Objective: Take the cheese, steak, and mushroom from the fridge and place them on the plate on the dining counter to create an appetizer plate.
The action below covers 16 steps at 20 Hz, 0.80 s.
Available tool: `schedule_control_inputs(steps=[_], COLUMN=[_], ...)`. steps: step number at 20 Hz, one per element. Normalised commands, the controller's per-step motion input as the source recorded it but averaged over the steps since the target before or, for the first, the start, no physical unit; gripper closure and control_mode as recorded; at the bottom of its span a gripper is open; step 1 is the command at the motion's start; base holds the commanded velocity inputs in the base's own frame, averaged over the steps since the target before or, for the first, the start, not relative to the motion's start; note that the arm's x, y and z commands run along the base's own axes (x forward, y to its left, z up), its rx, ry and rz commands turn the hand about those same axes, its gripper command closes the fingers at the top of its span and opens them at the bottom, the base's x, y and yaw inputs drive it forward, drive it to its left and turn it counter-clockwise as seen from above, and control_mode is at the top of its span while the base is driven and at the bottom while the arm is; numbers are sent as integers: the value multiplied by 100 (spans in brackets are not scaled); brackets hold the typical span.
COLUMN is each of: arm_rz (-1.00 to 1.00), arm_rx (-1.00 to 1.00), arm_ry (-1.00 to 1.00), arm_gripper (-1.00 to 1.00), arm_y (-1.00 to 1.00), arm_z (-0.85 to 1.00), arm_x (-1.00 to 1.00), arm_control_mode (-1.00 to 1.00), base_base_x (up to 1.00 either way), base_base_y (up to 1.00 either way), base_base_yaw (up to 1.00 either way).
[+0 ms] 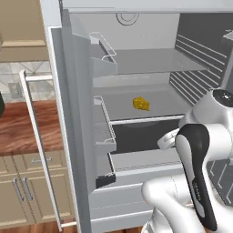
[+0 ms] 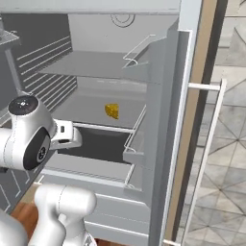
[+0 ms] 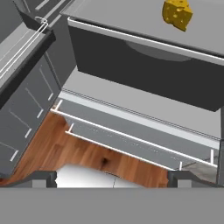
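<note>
The fridge (image 1: 150, 32) stands open in front of me, both doors swung wide. The cheese (image 1: 141, 103), a small yellow-orange wedge with holes, lies alone on the middle grey shelf (image 2: 112, 111). In the hand view the cheese (image 3: 177, 14) sits at the top right, above a dark drawer front. My gripper (image 3: 113, 180) is open with nothing between its fingers, and it hangs low in front of the fridge, below and short of the cheese shelf. The steak, the mushroom, the plate and the dining counter are out of view.
The left door (image 1: 73, 113) carries wire racks and a long bar handle (image 1: 38, 145); the right door (image 2: 168, 120) has racks too. A wood-topped counter (image 1: 22, 132) with cream cupboards stands left of the fridge. Wooden floor (image 3: 87, 153) lies below the hand.
</note>
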Motion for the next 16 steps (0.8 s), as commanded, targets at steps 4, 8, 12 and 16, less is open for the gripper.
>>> schedule_control_inputs(steps=[4, 8, 12, 16], arm_rz=[0, 0, 0, -3], arm_rx=[0, 0, 0, 0], arm_ry=[0, 0, 0, 0], arm_gripper=[-100, -100, -100, -100], arm_y=[0, 0, 0, 0], arm_z=[0, 0, 0, 0], arm_x=[0, 0, 0, 4], arm_control_mode=[100, 100, 100, -100], base_base_x=[44, 14, 0, 0], base_base_y=[0, 0, 0, 0], base_base_yaw=[-11, -4, 0, 0])
